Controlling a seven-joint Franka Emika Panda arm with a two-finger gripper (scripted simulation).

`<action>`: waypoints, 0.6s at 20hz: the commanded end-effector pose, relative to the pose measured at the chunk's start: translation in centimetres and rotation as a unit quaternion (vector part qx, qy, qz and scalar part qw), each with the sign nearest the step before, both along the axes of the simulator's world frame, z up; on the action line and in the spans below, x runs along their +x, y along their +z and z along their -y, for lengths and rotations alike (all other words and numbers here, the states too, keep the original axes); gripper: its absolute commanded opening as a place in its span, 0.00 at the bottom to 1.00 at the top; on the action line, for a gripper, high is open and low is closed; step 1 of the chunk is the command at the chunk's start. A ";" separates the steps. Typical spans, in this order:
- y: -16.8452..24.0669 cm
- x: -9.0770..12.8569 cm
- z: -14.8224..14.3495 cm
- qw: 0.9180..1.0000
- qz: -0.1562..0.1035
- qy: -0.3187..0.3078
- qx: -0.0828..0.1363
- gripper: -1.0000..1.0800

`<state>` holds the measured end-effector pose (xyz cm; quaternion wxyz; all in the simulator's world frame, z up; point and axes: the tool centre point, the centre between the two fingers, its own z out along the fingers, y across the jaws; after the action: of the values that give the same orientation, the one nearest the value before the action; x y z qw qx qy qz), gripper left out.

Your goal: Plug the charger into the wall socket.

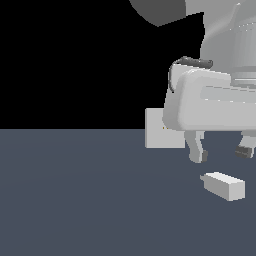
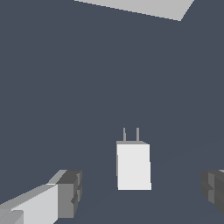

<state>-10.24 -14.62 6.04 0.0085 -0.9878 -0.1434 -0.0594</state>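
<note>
In the exterior view, a pale grey robot arm reaches down over a dark blue-grey desk (image 1: pixel 75 200). Its end effector (image 1: pixel 221 154) hangs released, fingers spread wide and holding nothing. The charger (image 1: pixel 225 185), a small off-white block, lies flat on the desk just below the end effector, between the two fingertips and apart from both. Its long axis runs roughly across the line from one finger to the other, angled slightly. Beyond the charger, the wall socket (image 1: pixel 156 136) stands upright as a pale square plate, partly hidden by the arm.

In the wrist view, the charger (image 2: pixel 133 166) lies between the spread fingers (image 2: pixel 70 192), untouched. Two thin prongs at one end point towards the wall socket (image 2: pixel 144 8), well apart from the charger. A descent looks needed before closing.
</note>
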 end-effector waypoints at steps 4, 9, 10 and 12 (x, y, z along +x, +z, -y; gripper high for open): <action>-1.5 -0.1 0.0 1.000 0.000 0.000 0.000 0.96; -3.7 -0.1 0.0 1.000 0.000 0.001 0.000 0.96; -4.0 -0.1 0.0 1.000 0.000 0.001 0.000 0.96; -4.5 -0.1 0.0 1.000 0.000 0.001 0.000 0.96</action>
<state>-10.34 -14.61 1.97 0.0089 -0.9878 -0.1442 -0.0589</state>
